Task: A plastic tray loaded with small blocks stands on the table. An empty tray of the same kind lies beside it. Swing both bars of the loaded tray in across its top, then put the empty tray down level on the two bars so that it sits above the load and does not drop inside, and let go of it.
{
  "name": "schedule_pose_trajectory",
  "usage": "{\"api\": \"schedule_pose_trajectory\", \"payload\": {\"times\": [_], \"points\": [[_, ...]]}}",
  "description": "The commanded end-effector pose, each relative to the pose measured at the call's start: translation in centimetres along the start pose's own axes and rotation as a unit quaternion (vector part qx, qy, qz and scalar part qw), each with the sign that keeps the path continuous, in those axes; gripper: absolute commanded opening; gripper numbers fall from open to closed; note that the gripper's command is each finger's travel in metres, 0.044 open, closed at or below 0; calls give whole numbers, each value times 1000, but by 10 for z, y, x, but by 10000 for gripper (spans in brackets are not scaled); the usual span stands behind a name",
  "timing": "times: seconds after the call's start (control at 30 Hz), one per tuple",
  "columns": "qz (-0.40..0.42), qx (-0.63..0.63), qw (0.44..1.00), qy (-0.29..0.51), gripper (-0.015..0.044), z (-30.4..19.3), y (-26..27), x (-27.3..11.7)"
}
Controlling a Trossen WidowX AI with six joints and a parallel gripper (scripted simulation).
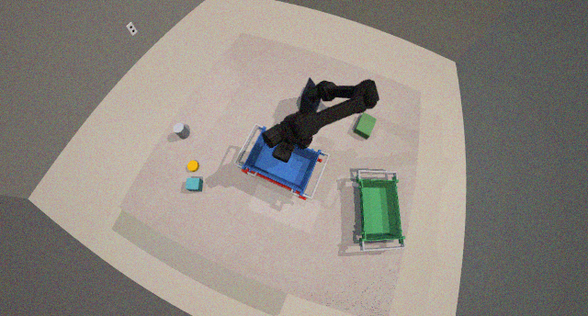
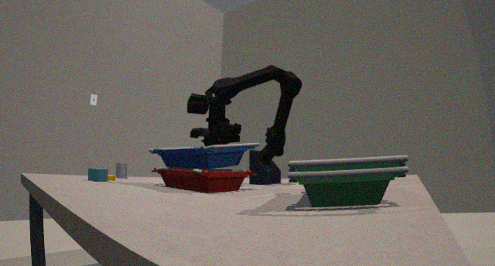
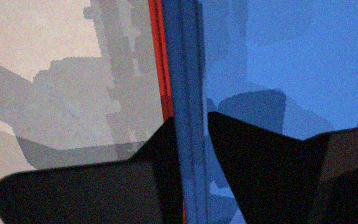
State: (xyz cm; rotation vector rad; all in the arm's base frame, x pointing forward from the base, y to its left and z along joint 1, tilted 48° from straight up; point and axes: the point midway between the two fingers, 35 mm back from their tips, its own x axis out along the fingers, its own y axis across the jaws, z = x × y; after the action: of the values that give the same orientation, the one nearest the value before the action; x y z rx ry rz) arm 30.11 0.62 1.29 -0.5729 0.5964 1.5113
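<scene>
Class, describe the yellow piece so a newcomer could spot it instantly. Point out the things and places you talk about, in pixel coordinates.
Find the blue tray [image 1: 276, 165] [image 2: 186, 158] above the red one [image 2: 209, 181]. In the top view, look left of it for a small yellow disc [image 1: 193, 165] [image 2: 111, 178], between a grey cylinder [image 1: 181, 130] [image 2: 121, 171] and a teal block [image 1: 194, 184] [image 2: 97, 175], flatter than both.

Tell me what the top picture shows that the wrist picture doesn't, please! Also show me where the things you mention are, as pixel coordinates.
Only top: the green tray [image 1: 379, 210], the green block [image 1: 366, 125], the teal block [image 1: 194, 184], the yellow disc [image 1: 193, 165] and the gray cylinder [image 1: 181, 130].

Only wrist: the gripper's two fingertips close up, one on each side of the blue tray's wall.

Both: the blue tray [image 1: 276, 165] [image 3: 300, 60], a bit of the red tray [image 1: 271, 180] [image 3: 159, 45] below it, and shadows on the table [image 1: 220, 242] [image 3: 40, 25].
</scene>
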Motion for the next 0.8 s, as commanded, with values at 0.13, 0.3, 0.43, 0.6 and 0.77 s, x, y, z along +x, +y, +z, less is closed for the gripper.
{"api": "schedule_pose_trajectory", "payload": {"times": [0.13,0.3,0.43,0.6,0.77], "points": [[10,0,1000,0,0,2,3,5],[10,0,1000,0,0,2,3,5],[10,0,1000,0,0,2,3,5],[10,0,1000,0,0,2,3,6],[10,0,1000,0,0,2,5,12]]}}
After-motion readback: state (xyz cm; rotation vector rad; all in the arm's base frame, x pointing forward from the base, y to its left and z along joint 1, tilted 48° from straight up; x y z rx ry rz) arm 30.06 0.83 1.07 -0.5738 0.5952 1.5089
